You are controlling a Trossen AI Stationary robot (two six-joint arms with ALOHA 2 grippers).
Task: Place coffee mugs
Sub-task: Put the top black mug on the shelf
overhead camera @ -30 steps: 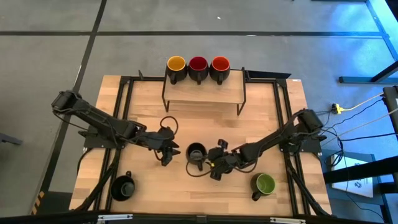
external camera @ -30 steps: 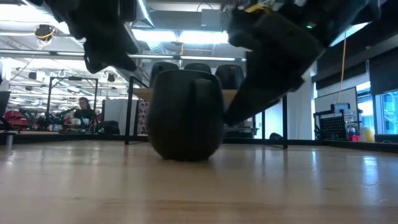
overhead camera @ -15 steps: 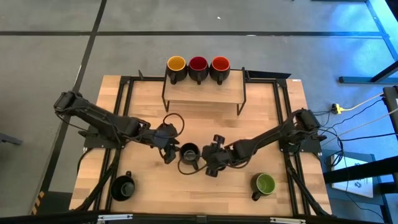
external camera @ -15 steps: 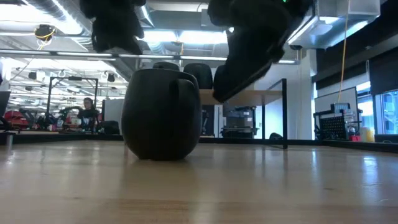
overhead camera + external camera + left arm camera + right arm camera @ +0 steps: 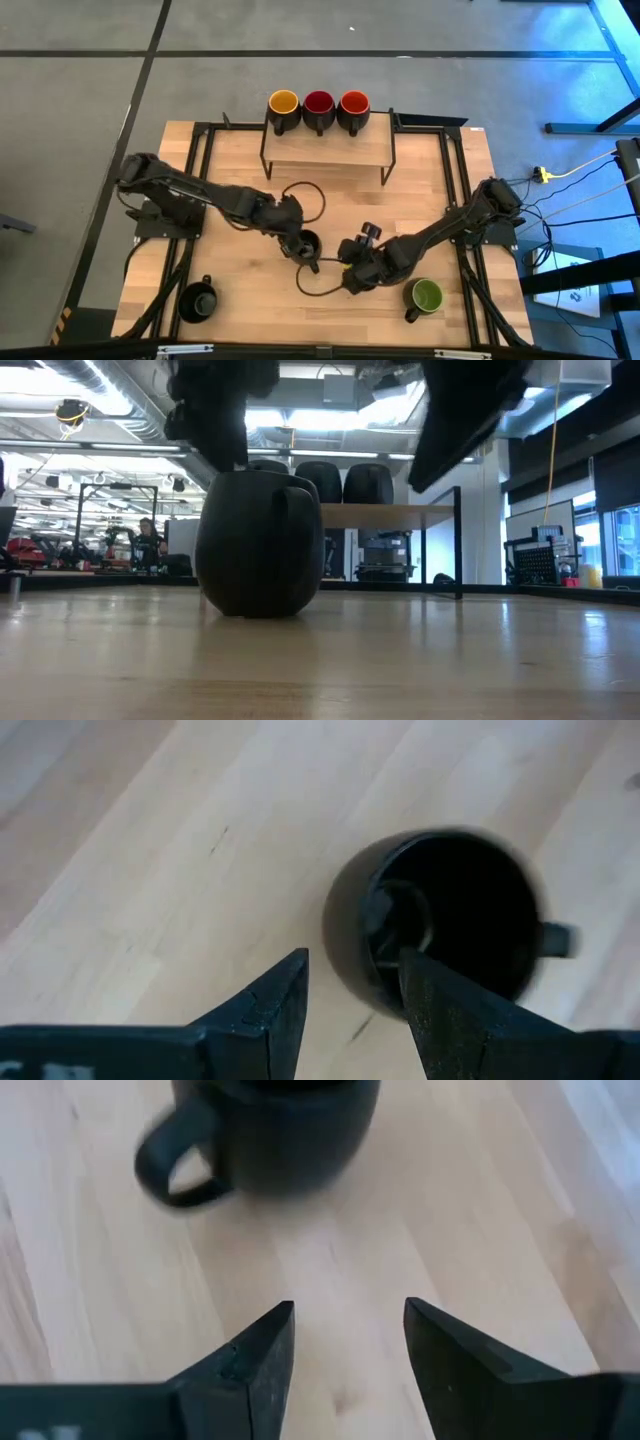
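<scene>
1. The light wooden table (image 5: 230, 290) carries a black frame and a wooden shelf (image 5: 328, 147) at its far edge.
2. Yellow, red and orange-red mugs (image 5: 318, 105) stand on the shelf.
3. A black mug (image 5: 307, 244) stands mid-table; the left gripper (image 5: 352, 995) straddles its rim, fingers apart.
4. The right gripper (image 5: 348, 1342) hangs open just beside it, holding nothing.
5. Behind the table lies a lit workshop hall with a distant person (image 5: 147, 540).

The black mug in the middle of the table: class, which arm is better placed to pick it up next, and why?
Left. The left gripper is open with one finger inside the black mug, straddling its rim. The right gripper is open and empty, apart from it.
</scene>
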